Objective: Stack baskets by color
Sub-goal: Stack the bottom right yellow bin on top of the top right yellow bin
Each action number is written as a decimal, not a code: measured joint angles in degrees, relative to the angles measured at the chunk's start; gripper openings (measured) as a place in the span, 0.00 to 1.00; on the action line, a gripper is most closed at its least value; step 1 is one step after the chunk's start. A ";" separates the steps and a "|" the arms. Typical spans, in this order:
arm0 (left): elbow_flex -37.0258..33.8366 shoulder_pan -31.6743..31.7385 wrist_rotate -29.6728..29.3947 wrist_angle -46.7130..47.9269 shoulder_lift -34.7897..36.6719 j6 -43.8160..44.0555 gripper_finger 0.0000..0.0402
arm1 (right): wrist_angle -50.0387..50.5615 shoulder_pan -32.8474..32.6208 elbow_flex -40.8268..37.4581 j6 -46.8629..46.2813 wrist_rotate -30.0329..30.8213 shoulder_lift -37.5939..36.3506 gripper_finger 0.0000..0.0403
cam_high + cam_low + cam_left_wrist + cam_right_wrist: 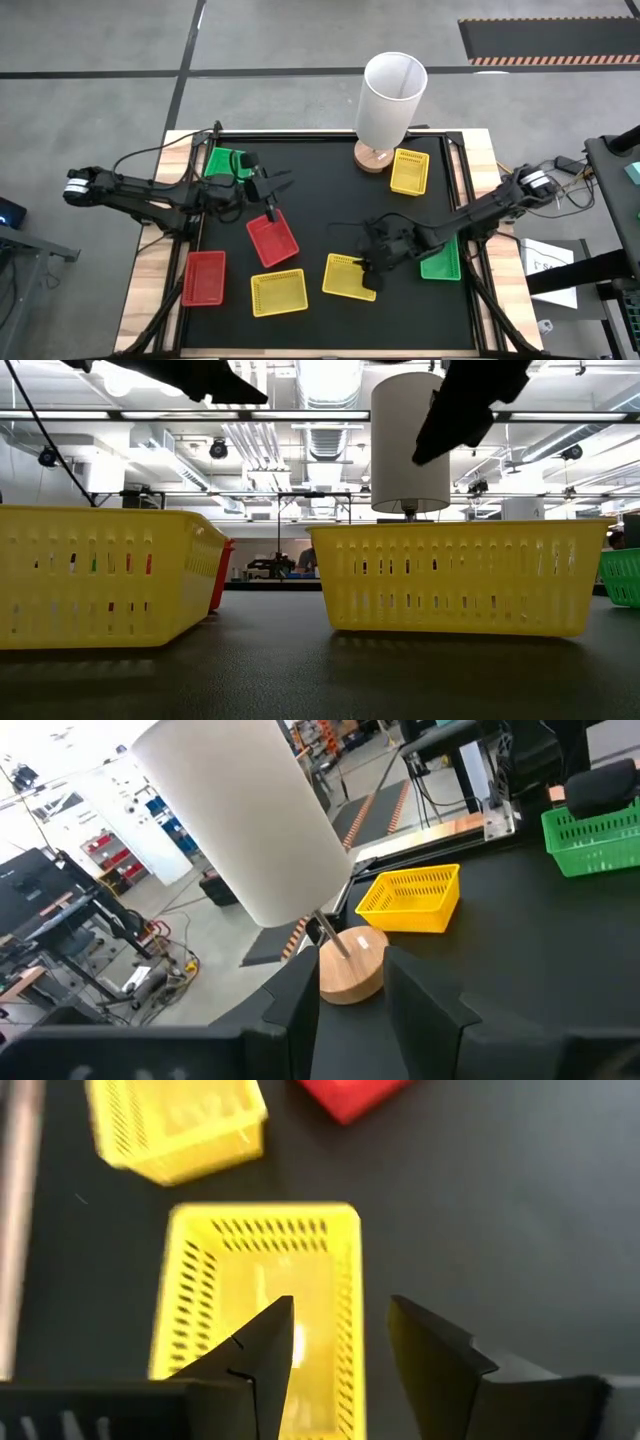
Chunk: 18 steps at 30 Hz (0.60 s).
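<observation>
My left gripper [278, 190] hangs open above the far end of a red basket [272, 239] and holds nothing; its wrist view looks past its fingers [300, 1010] at the white cylinder. My right gripper [340, 1310] is open over a yellow basket [262, 1310]. One finger stands over the inside and the other beyond its long wall [350, 1300]; I see no touch. That yellow basket [348, 276] rests flat on the mat at centre near. More baskets lie on the mat: yellow [278, 292], yellow [409, 171], red [204, 277], green [225, 162], green [441, 260].
A tall white cylinder [390, 98] on a round wooden base [350, 965] stands at the mat's far edge, beside the far yellow basket. The black mat [330, 200] has bare room in its middle. Wooden table strips [150, 300] run along both sides.
</observation>
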<state>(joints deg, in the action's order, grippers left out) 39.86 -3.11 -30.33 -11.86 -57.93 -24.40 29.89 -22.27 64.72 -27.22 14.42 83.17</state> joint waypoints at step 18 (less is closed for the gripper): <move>-0.07 0.00 0.00 0.37 -0.05 -1.78 0.24 | 19.49 3.20 14.46 -2.75 -5.91 17.75 0.48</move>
<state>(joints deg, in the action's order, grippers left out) 39.79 -3.11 -30.33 -11.49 -57.98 -26.19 49.37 -19.06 79.18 -29.97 8.50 100.93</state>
